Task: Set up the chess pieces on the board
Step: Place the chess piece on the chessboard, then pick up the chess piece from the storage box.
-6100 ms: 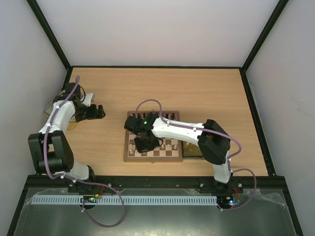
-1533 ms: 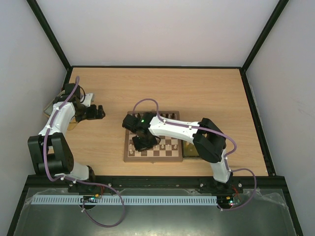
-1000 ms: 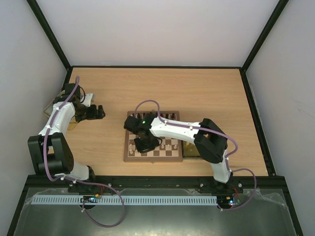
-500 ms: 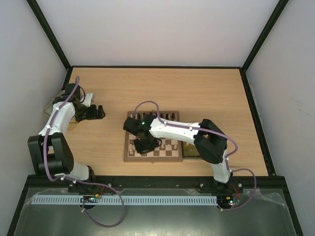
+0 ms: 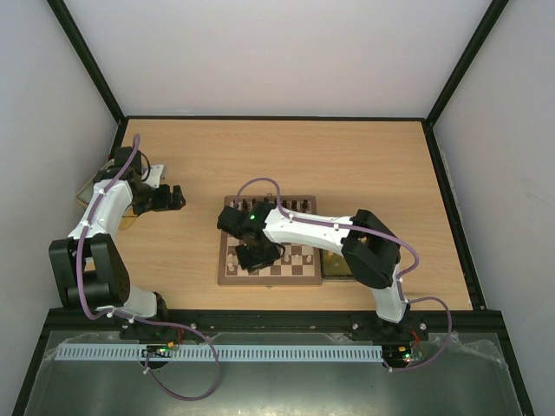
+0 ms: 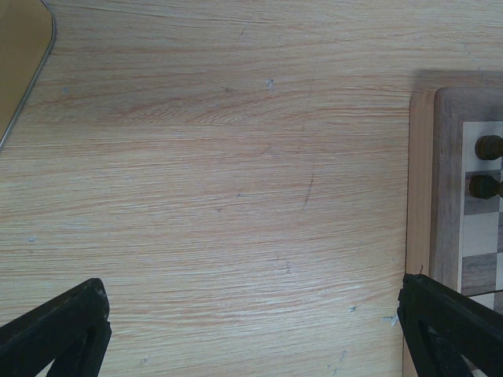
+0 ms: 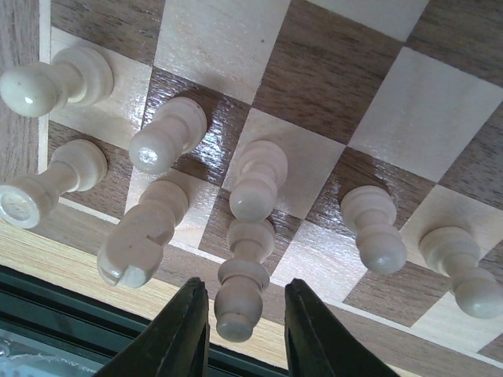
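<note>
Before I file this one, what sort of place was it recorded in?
Most likely an enclosed robot test cell in a lab, not a home. Plain white walls in a black frame box in a wooden table, two robot arms are bolted at its near edge, and a chessboard lies on it.

My table [image 5: 347, 156]: light wood-grain top, fills the middle of the top view. Three items sit directly on it. The chessboard [image 5: 260, 280] lies flat at lower centre. A shallow brownish tray [image 5: 333, 267] sits at the chessboard's right side, touching or just beside, can't tell. A second tray [image 5: 85, 189] is at the far left edge, well apart from the chessboard. In my left wrist view there's bare grain between that tray's corner, upper left, and the chessboard's edge, right.
</note>
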You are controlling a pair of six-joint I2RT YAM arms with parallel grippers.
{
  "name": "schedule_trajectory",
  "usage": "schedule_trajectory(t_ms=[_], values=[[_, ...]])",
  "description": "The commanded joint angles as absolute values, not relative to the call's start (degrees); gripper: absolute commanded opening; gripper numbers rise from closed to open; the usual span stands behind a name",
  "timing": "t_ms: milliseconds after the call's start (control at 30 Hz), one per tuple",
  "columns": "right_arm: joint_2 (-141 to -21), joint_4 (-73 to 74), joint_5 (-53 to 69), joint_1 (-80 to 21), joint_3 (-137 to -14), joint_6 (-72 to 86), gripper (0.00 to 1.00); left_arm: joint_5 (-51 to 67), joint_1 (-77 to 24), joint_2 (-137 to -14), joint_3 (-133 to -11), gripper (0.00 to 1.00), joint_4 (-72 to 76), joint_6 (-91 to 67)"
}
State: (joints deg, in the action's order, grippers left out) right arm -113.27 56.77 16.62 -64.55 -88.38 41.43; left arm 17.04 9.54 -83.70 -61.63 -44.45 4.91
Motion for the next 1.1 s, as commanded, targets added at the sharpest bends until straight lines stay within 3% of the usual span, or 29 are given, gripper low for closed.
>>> schedule_trajectory(t_ms=[0,300,533,767,1067], values=[[-111.56,59.07,15.47,-64.89,-89.40,41.76,0.27,17.40,9.46,-83.05,-60.91,0.99,-44.74,4.73],[-108.79,62.77,13.59,-63.28,-92.91,42.04,0.28,17.35,9.42,-83.10,-60.87,1.00,-44.78,4.71],[-101.78,63.25,12.55,-56.50,-92.46,42.68,0.29,17.32,9.40,-83.06,-60.87,0.99,-44.74,4.71],[-89.54,59.81,1.82,-39.80,-73.66,43.38,0.29,17.40,9.40,-82.97,-60.60,0.99,-44.53,4.75],[-79.04,51.32,2.20,-20.98,-56.95,44.11,0.28,17.28,9.40,-83.56,-60.60,1.00,-44.56,4.77]])
